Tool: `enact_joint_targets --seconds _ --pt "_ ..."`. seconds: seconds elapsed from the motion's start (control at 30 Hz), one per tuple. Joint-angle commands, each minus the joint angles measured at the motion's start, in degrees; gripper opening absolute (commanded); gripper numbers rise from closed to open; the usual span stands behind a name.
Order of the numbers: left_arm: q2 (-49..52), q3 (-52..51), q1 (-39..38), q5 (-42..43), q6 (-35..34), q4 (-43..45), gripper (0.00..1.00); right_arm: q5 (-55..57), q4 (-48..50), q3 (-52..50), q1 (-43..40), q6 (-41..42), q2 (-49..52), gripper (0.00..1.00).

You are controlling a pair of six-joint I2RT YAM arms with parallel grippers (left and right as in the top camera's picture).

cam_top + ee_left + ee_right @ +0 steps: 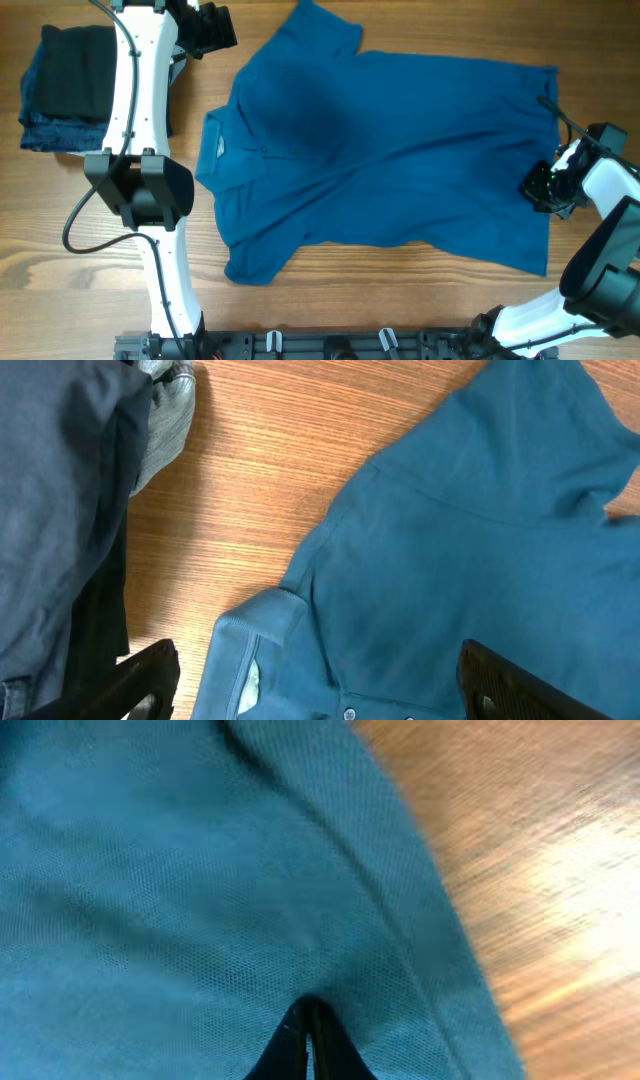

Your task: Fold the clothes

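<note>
The medium-blue polo shirt [380, 150] lies spread flat on the wooden table, collar [215, 150] to the left and hem to the right. My left gripper [205, 28] is open and empty, held above the table beside the shirt's upper shoulder. In the left wrist view its wide-spread fingers [318, 660] frame the collar and placket buttons [300, 650]. My right gripper [545, 188] sits low on the hem at the right edge. In the right wrist view its fingers [308, 1012] are shut with a thin pinch of the shirt cloth [200, 870] between them.
A folded pile [65, 90], black cloth on darker denim-blue, lies at the far left behind the left arm; it also shows in the left wrist view [60, 510] with a grey piece [165, 420]. Bare wood [560, 870] lies right of the hem.
</note>
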Motion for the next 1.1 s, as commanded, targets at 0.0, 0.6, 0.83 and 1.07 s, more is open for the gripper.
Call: enact_joint_targets --seconds 0.0,0.6,0.83,1.07 --pt "0.59 -0.15 0.35 -2.93 0.76 -0.57 0.89 16.59 -0.66 -2.19 -1.7 5.9 1.42 0.04" --pt "-3.61 -0.13 1.03 3.96 2.89 -6.88 0.82 -6.29 -23.41 25.9 -6.69 -1.97 -6.21 0.48" --pt "-23.56 -0.15 -1.92 4.2 -1.68 -16.39 0.91 -5.18 -33.2 24.2 -6.01 2.6 -21.94 0.52" --pt "-39.93 -22.53 -17.51 -3.67 -8.76 -16.39 1.0 3.04 -29.57 3.1 -6.49 8.87 -32.35 0.83"
